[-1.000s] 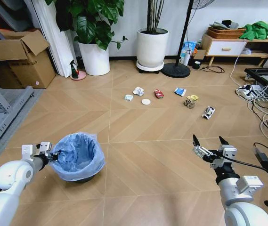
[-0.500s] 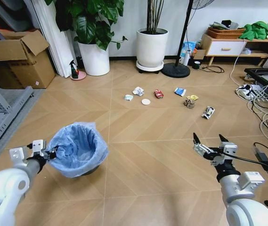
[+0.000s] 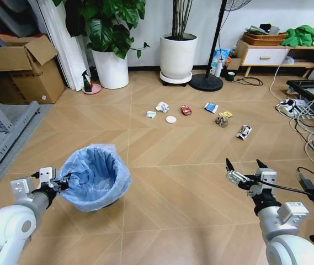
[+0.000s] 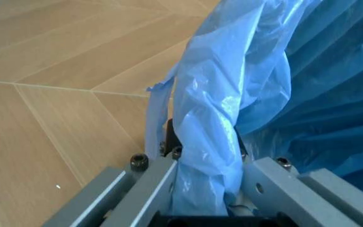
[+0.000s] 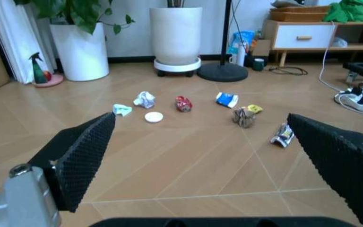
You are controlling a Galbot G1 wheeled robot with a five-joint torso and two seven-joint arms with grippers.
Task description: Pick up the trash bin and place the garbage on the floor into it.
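Left pincer (image 3: 62, 182) low at the robot's near left, pressed together on the rim of the small round black trash bin lined with crinkly light blue plastic bag (image 3: 95, 176). Left wrist view: a fold of the blue liner (image 4: 219, 142) runs down between the two grey fingers (image 4: 147, 189), pinched there. Bin sits directly ahead of that pincer, on its inner side, mouth open and tilted slightly; whether its base touches the light brown herringbone wooden floor (image 3: 173, 182) cannot be told.

Right pincer (image 3: 246, 164) at the near right, spread wide, nothing between its black-tipped fingers (image 5: 83, 156), held above bare floor.

Garbage lies in a loose row well ahead of both pincers, far from the bin: crumpled white paper (image 3: 162, 106), small pale scrap (image 3: 151, 114), white disc (image 3: 171, 119), crushed red can (image 3: 186, 110), blue-white packet (image 3: 211, 107), yellow wrapper (image 3: 226, 114), brown wad (image 3: 221, 121), black-white carton (image 3: 244, 131). Right wrist view looks straight at the row between its fingers.

Two large white plant pots (image 3: 178, 56) stand beyond, against the wall.
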